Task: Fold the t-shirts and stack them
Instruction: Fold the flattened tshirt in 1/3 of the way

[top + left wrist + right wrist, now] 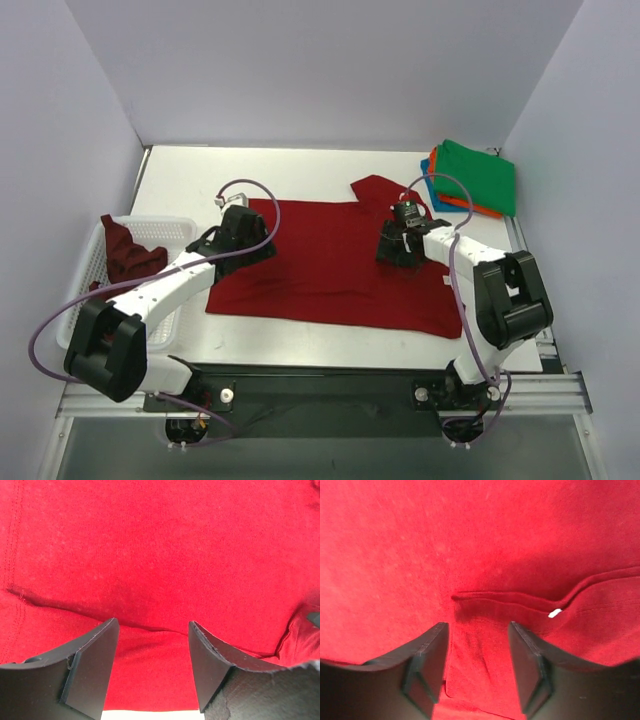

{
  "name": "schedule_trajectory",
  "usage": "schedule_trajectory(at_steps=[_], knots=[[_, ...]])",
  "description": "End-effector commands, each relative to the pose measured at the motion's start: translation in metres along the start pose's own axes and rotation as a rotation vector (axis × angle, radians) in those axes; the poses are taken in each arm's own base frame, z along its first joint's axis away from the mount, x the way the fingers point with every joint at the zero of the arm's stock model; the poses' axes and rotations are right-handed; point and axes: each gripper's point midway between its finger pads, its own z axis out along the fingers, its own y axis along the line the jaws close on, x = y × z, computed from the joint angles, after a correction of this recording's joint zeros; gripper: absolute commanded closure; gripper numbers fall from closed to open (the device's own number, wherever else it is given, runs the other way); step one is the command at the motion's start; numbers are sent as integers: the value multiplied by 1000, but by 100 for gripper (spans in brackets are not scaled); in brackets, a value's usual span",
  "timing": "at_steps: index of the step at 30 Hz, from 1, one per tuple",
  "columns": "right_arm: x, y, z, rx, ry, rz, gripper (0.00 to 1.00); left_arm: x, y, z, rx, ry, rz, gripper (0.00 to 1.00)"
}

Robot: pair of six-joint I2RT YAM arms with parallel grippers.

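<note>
Folding the red shirt (330, 265): left fingers (90, 672) at 9 o'clock, right fingers (427, 667) at 3, all spread; next they probably pinch an edge.

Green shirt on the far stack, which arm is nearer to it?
Right. The right arm is over the red shirt, just left of the green shirt; the left arm is over the red shirt's opposite side.

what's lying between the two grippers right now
Only the bright red t-shirt: its flat cloth fills the stretch from the left gripper to the right gripper. The top view shows this, with nothing else lying there.
</note>
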Motion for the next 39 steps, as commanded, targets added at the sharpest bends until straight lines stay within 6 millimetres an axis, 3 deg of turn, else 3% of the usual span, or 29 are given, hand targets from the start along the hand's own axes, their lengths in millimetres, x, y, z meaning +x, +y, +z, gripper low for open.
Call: schedule_trajectory(at_steps=[1, 3, 6, 9, 10, 11, 13, 14, 18, 20, 28, 35, 39], knots=[[-29, -3, -27, 18, -85, -7, 46, -7, -8, -2, 36, -29, -3, 31], [-37, -5, -47, 8, -121, 33, 42, -4, -5, -2, 30, -25, -6, 31], [-32, -16, -71, 18, -141, 116, 41, 2, 1, -5, 21, -19, -15, 31], [-8, -39, -81, 44, -136, 209, 41, 12, 11, -6, 2, -6, -24, 31], [0, -44, -82, 47, -131, 236, 41, 19, 18, -7, -7, 2, -29, 31], [23, -55, -75, 65, -89, 275, 41, 20, 21, -7, -13, -2, -32, 30], [35, -64, -78, 70, -99, 316, 41, 28, 27, -7, -23, 8, -32, 31], [56, -73, -71, 95, -65, 352, 41, 31, 31, -7, -38, 21, -33, 31], [90, -93, -67, 122, -69, 463, 39, 52, 46, -7, -65, 52, -53, 31], [94, -110, -64, 177, -106, 510, 32, 62, 55, -4, -76, 53, -69, 31], [108, -142, -51, 253, -69, 635, 25, 94, 82, 8, -164, 100, -124, 32], [126, -161, -52, 247, 7, 794, 25, 122, 103, -14, -222, 90, -157, 33], [140, -170, -60, 285, 44, 859, 25, 134, 97, -29, -208, 99, -148, 34]])
